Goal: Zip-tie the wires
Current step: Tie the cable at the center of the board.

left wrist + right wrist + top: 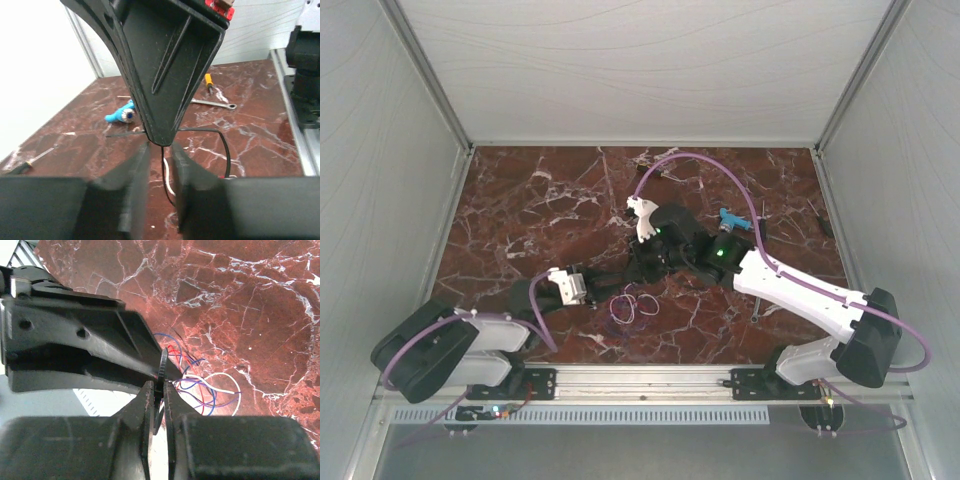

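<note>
The wires (630, 305) lie as a small purple, white and red tangle on the marble near the front edge, and show beyond the fingers in the right wrist view (212, 390). My right gripper (680, 262) (159, 395) is shut on a black zip tie (162, 365) above them. My left gripper (627, 277) (160, 165) meets it tip to tip. Its jaws stand a little apart, and a thin strand of the zip tie (225, 145) hangs between them without touching either. A white wire (167, 182) shows below. The right gripper's finger (165, 75) fills the upper part of the left wrist view.
A blue-handled tool (730, 218) (120, 114) lies at the back right. A wrench (215, 104) and a yellow-handled tool (208, 80) lie near it. A small screwdriver (30, 161) lies further off. Enclosure walls ring the marble; the rail (640, 378) runs along the front.
</note>
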`<state>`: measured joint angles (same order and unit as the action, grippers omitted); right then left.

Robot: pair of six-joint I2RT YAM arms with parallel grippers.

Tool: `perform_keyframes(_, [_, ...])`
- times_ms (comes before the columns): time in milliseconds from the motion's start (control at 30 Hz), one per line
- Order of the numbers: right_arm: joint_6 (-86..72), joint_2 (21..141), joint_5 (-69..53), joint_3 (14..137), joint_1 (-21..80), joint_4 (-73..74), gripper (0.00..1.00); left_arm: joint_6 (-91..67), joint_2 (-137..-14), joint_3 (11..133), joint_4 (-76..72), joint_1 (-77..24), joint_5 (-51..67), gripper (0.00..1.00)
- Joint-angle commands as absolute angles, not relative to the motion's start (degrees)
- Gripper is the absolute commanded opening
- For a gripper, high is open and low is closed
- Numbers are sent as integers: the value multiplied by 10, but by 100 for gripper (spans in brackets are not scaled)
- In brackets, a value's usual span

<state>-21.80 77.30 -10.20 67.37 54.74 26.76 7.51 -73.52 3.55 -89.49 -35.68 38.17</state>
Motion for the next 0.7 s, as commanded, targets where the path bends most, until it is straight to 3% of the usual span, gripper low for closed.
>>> perform_keyframes(0, [-198, 769, -77, 668, 553, 251, 0, 81, -711, 35, -1049, -358, 374, 34])
perform_keyframes(167, [-189, 770, -61, 656, 551, 234, 0, 60, -687, 15, -1049, -358, 344, 56])
perform_keyframes(333, [-183, 776, -48, 653, 551, 220, 0, -10, -655, -10, -1049, -358, 238, 63])
perform_keyframes(467, [-176, 776, -34, 652, 551, 210, 0, -90, -606, -17, -1007, -358, 202, 62])
perform_keyframes(533, [-171, 777, -25, 651, 551, 204, 0, -139, -556, 3, -900, -358, 174, 62])
perform_keyframes(667, [-152, 788, -12, 660, 542, 200, 0, -187, -445, 107, -512, -359, 91, 64])
